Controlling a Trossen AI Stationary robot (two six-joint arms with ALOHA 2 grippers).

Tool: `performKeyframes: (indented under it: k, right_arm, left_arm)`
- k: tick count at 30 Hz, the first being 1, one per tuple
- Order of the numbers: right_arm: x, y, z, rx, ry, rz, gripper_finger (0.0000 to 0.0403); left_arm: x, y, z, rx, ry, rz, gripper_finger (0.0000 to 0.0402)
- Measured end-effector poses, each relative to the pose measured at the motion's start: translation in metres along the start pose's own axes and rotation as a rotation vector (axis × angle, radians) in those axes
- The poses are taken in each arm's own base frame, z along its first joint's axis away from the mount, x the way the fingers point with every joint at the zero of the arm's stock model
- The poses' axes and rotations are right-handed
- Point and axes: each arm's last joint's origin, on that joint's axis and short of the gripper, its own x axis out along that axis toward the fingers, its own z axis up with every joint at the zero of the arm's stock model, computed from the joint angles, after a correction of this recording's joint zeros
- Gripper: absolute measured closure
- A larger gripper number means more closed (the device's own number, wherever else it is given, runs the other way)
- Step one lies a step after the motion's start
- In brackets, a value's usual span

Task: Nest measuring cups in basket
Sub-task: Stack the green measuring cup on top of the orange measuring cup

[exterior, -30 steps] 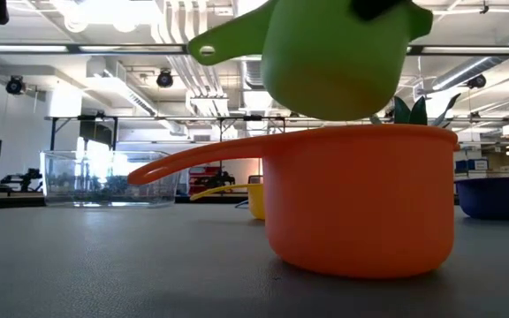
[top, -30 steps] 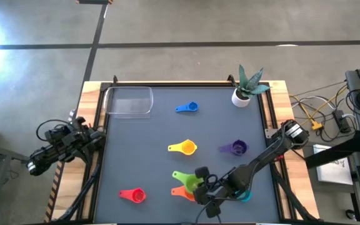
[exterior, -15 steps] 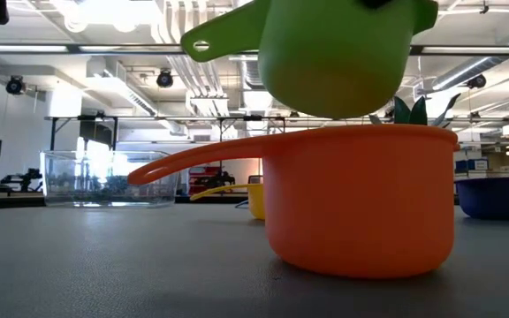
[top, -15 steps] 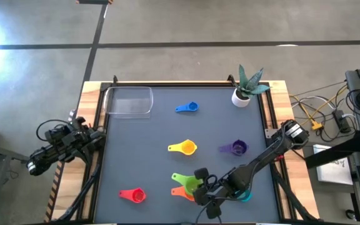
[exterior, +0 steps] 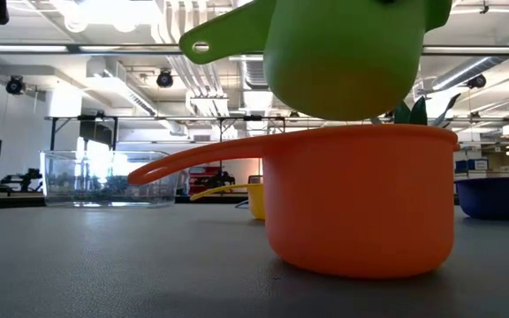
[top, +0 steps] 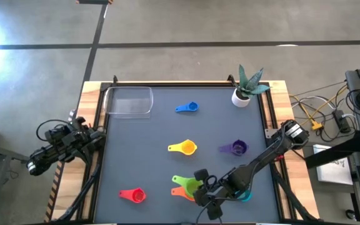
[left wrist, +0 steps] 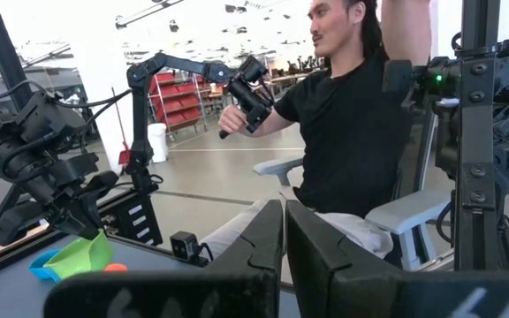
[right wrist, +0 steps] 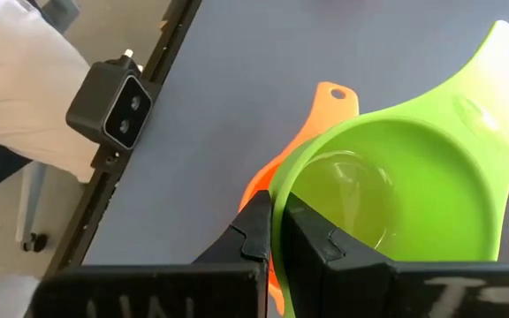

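Grey matting covers the surface point(top: 142, 150), and a bright hall with ceiling lamps is seen behind it. The green cup point(exterior: 343, 53) is pinched by its rim in the closed right hand point(right wrist: 277, 231) and is held just above the orange cup point(exterior: 360, 199), apart from it. The clear basket point(top: 129, 100) stands at the far left corner. The left hand point(left wrist: 284, 231), fingers pressed together, is kept off the surface's left edge.

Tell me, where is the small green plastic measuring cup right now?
The green measuring cup hangs just above the orange cup, pinched by the right gripper, near the table's front edge.
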Motion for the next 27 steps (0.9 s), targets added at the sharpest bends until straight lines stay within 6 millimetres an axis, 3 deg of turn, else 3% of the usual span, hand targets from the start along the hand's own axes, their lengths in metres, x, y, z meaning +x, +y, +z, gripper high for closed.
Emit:
performKeyframes:
  k: [27]
  right_arm:
    - [0.0012,-0.0065,0.0021,-0.117,-0.004,0.012,0.0395]
  left_arm:
    - [0.0,0.0,-0.0001,-0.001,0.0,0.0,0.0402]
